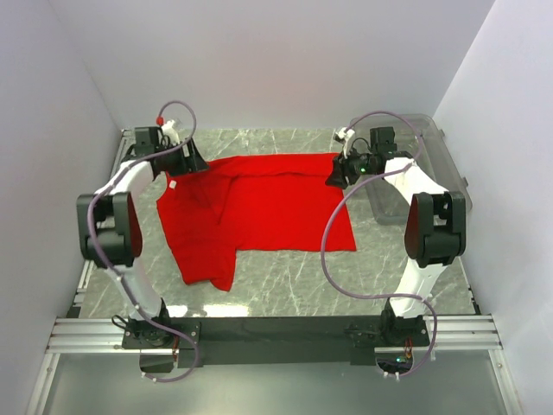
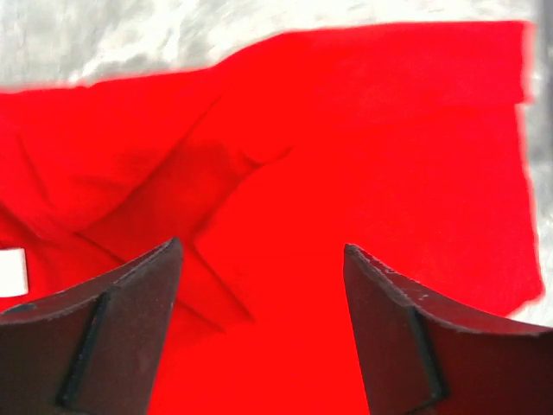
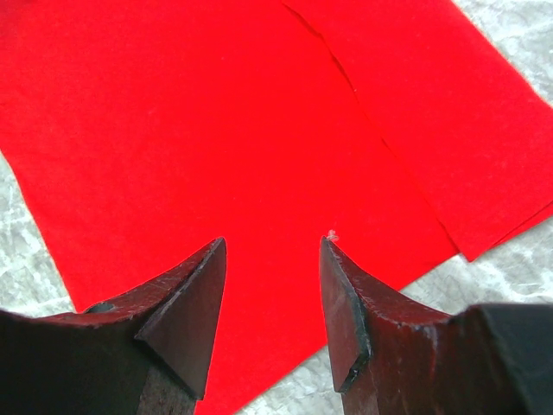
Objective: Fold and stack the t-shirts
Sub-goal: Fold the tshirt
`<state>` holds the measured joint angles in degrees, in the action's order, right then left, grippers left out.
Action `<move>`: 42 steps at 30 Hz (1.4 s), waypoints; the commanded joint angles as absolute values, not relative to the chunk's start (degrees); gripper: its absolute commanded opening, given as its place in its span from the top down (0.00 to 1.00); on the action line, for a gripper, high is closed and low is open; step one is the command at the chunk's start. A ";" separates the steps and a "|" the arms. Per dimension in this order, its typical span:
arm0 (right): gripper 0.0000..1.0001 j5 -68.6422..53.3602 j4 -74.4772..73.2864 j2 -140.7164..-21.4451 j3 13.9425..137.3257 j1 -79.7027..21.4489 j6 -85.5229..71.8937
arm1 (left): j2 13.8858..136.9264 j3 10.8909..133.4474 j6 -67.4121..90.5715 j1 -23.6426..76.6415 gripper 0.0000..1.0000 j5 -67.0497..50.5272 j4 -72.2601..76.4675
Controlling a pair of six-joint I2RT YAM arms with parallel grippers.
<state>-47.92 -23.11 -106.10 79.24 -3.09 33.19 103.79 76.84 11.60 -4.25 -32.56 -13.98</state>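
Red t-shirt (image 1: 259, 212) lies mid-tabletop toward the far edge, only partly folded, with a flap sticking out toward the near edge. Left gripper (image 2: 262, 246) jaws wide, empty; right gripper (image 3: 273, 242) jaws apart, empty. Most folding and the stacking are left.

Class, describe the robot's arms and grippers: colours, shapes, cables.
Both the left arm and right arm have white links, black joint housings with dark red side panels, and looping lilac cables. The left gripper and right gripper have black, wedge-shaped fingers.
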 commanded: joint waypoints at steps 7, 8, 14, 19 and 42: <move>0.46 -49.13 -21.45 -102.30 77.87 -2.64 32.43 | 113.55 82.61 17.58 -1.32 0.31 -24.87 -17.84; 0.46 -49.22 -21.45 -102.39 77.96 -2.64 32.43 | 113.99 82.88 17.84 -1.14 0.32 -23.92 -18.28; 0.46 -49.04 -21.62 -102.48 78.40 -2.64 32.25 | 116.45 83.85 18.02 -0.44 0.38 -21.53 -18.37; 0.46 -48.87 -21.62 -102.31 78.31 -2.64 32.43 | 118.74 86.13 18.11 1.14 0.45 -20.39 -19.68; 0.46 -49.22 -21.62 -102.04 78.49 -2.20 31.99 | 119.53 88.50 13.45 1.58 0.92 -19.60 -24.70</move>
